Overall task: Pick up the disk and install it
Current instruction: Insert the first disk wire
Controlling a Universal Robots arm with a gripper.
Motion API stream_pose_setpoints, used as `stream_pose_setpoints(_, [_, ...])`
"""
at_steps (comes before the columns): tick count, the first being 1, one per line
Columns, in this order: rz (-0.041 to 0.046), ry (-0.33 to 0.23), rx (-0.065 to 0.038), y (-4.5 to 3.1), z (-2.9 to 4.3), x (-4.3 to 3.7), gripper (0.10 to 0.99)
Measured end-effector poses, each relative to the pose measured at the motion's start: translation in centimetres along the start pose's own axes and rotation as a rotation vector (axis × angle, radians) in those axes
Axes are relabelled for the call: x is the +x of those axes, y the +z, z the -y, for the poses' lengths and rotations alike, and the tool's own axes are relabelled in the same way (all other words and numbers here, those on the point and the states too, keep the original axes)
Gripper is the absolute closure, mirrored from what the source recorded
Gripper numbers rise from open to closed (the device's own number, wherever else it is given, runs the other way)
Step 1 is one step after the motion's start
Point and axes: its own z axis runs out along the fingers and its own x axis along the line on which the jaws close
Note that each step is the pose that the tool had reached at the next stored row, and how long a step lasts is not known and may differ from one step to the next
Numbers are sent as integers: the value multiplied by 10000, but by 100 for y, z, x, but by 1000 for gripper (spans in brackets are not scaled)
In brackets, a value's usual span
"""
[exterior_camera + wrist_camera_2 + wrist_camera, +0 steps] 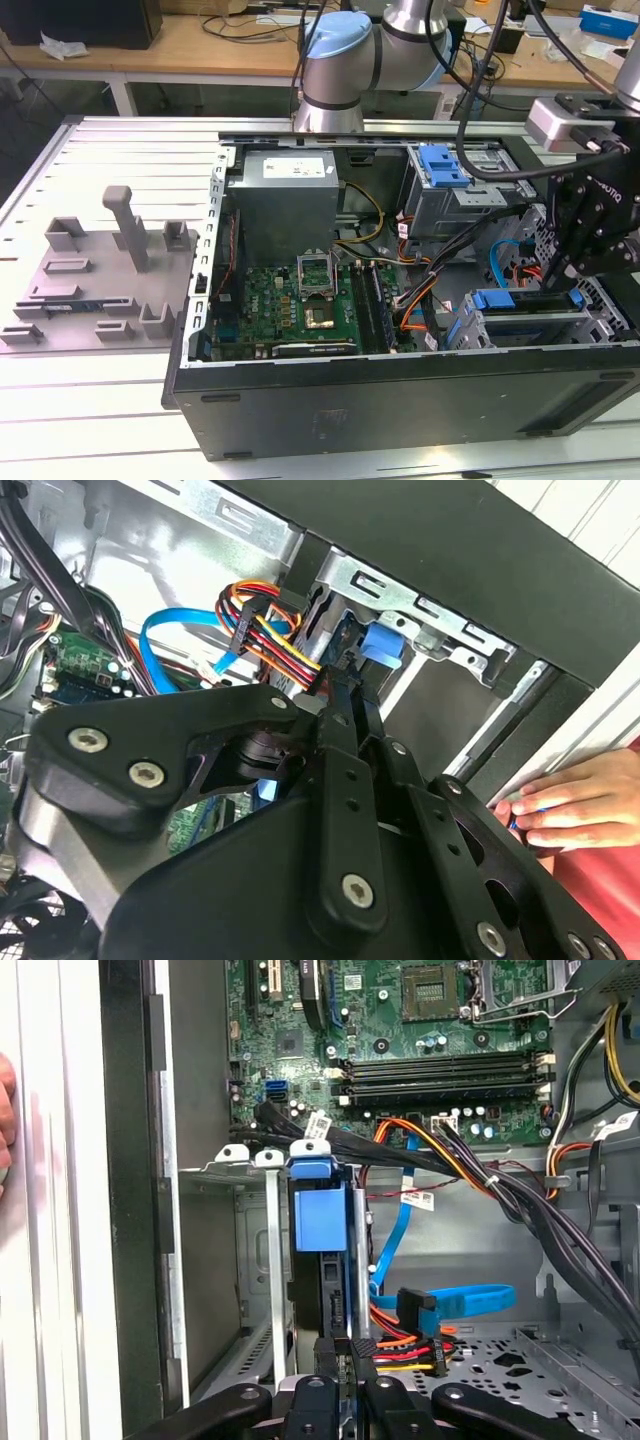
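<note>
A: Slatted white bench [90, 420] under an open computer case [400, 400]. Where's the disk [320, 1220]?

B: Standing on edge in its drive cage [255, 1260], blue rail uppermost.

A: Gripper [345, 1365]?

B: Fingers narrowed at its rear edge; contact unclear. Label writing unreadable.

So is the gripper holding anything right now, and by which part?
It looks like the gripper is shut on the disk, pinching its rear edge while the disk sits in the drive cage.
</note>
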Motion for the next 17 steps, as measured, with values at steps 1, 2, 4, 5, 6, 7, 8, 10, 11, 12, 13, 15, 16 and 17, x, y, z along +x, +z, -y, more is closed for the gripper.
stream_pose_setpoints(1, [-8,4,0,-2,0,-4,918])
stream_pose_setpoints(2, [-13,6,-1,-2,0,-6,918])
stream_pose_setpoints(4, [-19,8,-3,-1,0,-6,918])
stream_pose_setpoints(5, [-19,10,-4,1,0,-7,918])
stream_pose_setpoints(6, [-18,11,-6,4,0,-8,918])
stream_pose_setpoints(7, [-18,11,-6,7,1,-8,918])
stream_pose_setpoints(8, [-18,11,-7,9,1,-8,918])
stream_pose_setpoints(10, [-18,13,-9,13,2,-9,918])
stream_pose_setpoints(11, [-18,12,-10,16,3,-9,918])
stream_pose_setpoints(12, [-18,12,-11,18,4,-9,918])
stream_pose_setpoints(13, [-18,13,-12,22,4,-10,918])
stream_pose_setpoints(15, [-18,13,-14,29,5,-10,918])
stream_pose_setpoints(16, [-18,13,-14,31,5,-11,918])
stream_pose_setpoints(17, [-17,14,-14,35,5,-11,918])
